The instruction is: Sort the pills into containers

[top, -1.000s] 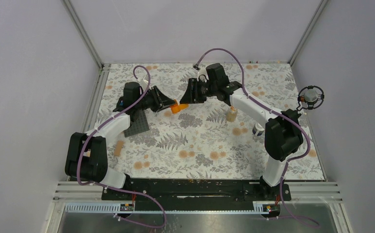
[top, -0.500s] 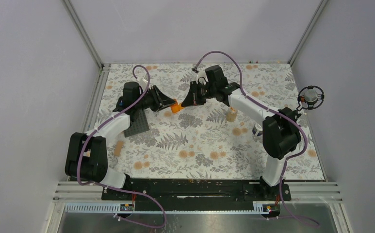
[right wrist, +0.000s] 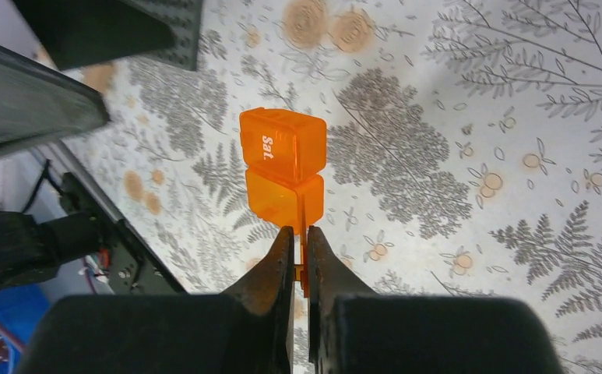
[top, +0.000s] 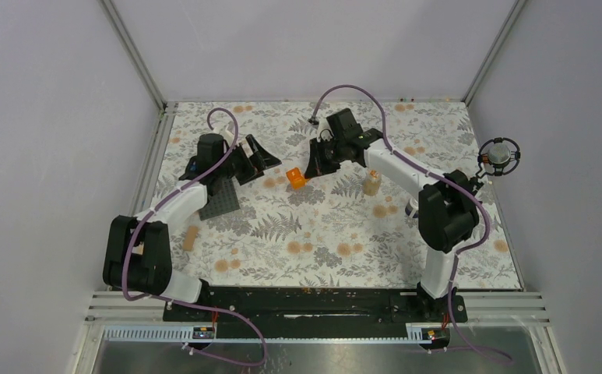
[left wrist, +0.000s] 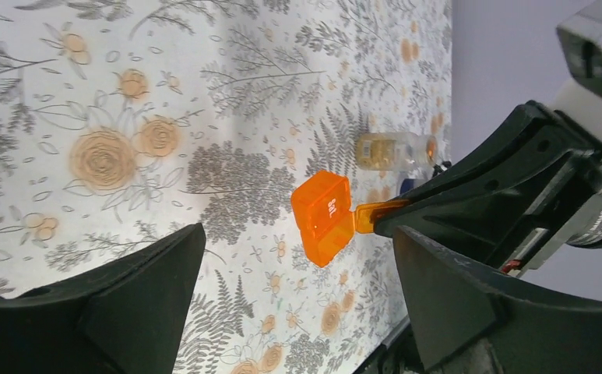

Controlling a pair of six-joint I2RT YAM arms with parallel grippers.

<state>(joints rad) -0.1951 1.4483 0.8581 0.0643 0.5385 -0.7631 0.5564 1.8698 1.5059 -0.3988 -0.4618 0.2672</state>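
The translucent orange hinged-lid box hangs just above the floral table, marked "Sat" on one half. My right gripper is shut on a thin orange flap of it, seen from above with the gripper right of the box. My left gripper stands wide open, apart from the box, and its fingers hold nothing; from above the left gripper is left of the box. A clear tan bottle stands to the right, also in the left wrist view. No loose pills show.
A dark grey studded plate lies under the left arm. A small tan object lies at the front left. A round black fixture sits at the right wall. Metal rails border the table.
My left gripper has opened, let go of the orange box and drawn back to the left. My right gripper has shut on the box's flap and now holds it alone, slightly further right.
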